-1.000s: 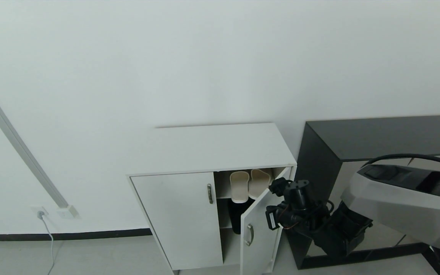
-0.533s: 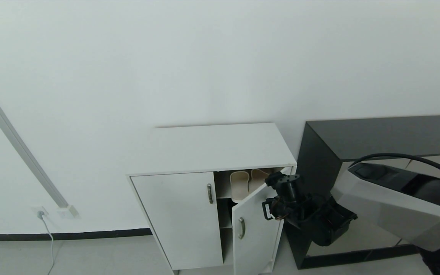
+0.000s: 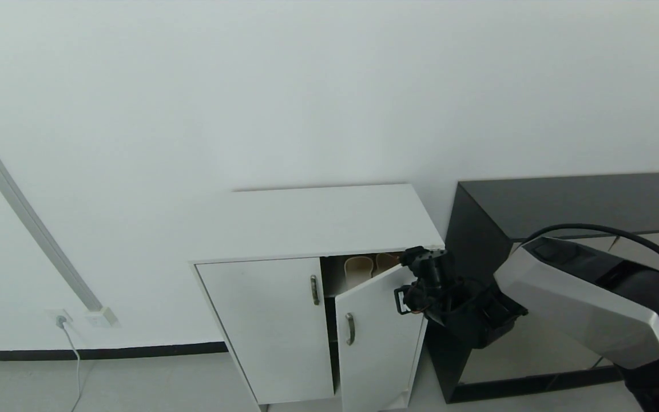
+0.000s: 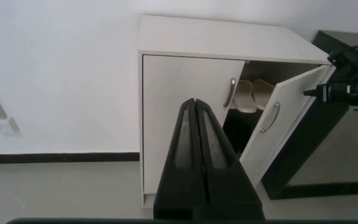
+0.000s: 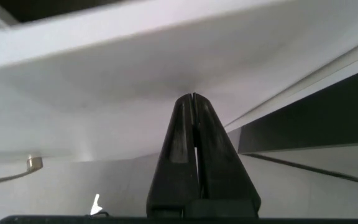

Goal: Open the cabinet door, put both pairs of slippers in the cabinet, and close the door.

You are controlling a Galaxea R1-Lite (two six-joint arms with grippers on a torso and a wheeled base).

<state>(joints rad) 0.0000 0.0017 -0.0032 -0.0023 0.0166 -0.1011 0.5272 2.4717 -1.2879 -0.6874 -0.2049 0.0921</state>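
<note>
Against the outer face of the right door [image 3: 375, 343], near its top corner: right gripper [image 3: 411, 257], fingers pressed together. Door ajar, at an angle to the front of the cabinet [image 3: 318, 223]. Beige slippers [image 3: 359, 268] on the top shelf inside, seen through the gap. Left gripper [image 4: 194, 106] out in front of the cabinet, well apart, fingers pressed together. Left door [image 3: 266, 326] shut. Black counter [image 3: 575, 203] just beside the cabinet.

Nothing to read here: no lettering, number or sign comes through on the white cabinet [image 3: 318, 223], on the dark unit [image 3: 570, 203] beside it, or on the wall socket [image 3: 58, 316] down by the floor
</note>
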